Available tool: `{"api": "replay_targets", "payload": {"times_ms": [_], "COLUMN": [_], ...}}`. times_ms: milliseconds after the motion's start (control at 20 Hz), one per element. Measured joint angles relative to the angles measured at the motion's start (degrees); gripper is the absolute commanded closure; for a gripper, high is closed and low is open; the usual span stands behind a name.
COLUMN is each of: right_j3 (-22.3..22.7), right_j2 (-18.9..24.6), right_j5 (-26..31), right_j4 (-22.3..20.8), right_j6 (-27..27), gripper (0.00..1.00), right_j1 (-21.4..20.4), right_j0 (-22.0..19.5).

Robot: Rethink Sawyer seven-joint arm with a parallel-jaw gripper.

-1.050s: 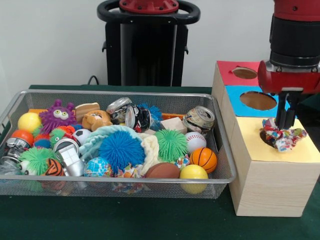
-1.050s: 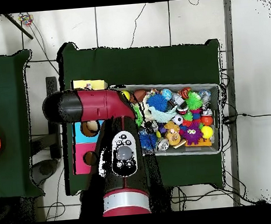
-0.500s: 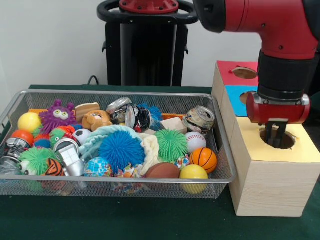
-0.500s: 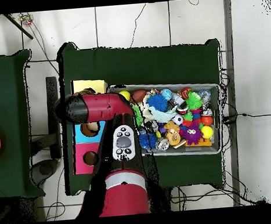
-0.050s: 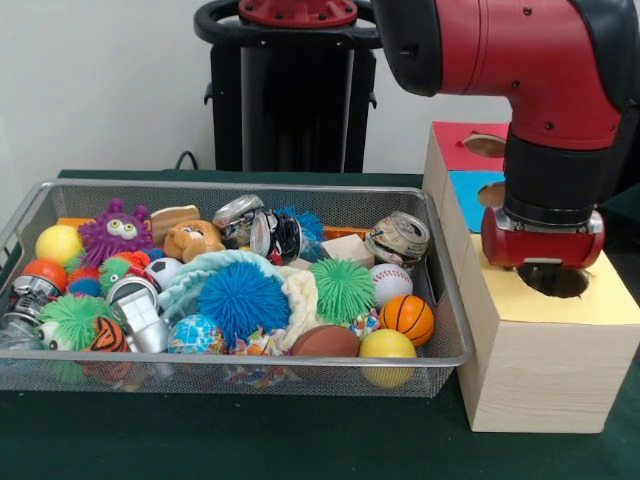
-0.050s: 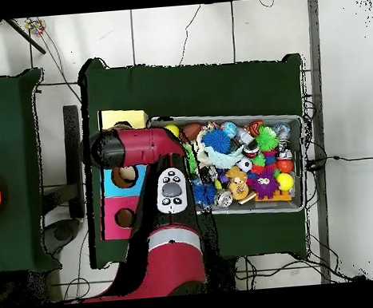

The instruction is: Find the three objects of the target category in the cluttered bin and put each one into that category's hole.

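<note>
Hanging low over the wooden box [image 5: 545,330], the red arm [image 5: 520,60] had its wrist right above the hole [image 5: 556,282] in the yellow top [image 5: 600,300]. The tool [image 5: 541,268] sat at the mouth of that hole, hidden behind the red wrist housing, so I cannot tell whether it was parted or closed, or whether it held anything. Behind the yellow section lay a blue panel [image 5: 470,190] and a red panel [image 5: 460,145], each with its own hole. Beside the box stood the wire mesh bin [image 5: 250,375] on the green desk [image 5: 300,440], crowded with toys: a blue spiky ball [image 5: 243,300], a green spiky ball [image 5: 343,290], a basketball [image 5: 408,318], a baseball [image 5: 391,283], a purple monster [image 5: 115,232], a yellow ball [image 5: 58,244] and a crushed can [image 5: 398,240]. From overhead, the arm covered most of the yellow section [image 6: 123,117] of the box.
</note>
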Motion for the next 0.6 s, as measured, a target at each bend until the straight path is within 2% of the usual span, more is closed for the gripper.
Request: {"api": "replay_targets", "payload": {"times_ms": [600], "right_j3": [-0.34], "right_j2": [2.69], "right_j5": [3.28], "right_j4": [0.01], "right_j6": [0.00], "gripper": [1.00], "right_j1": [-0.43], "right_j0": [-2.49]}}
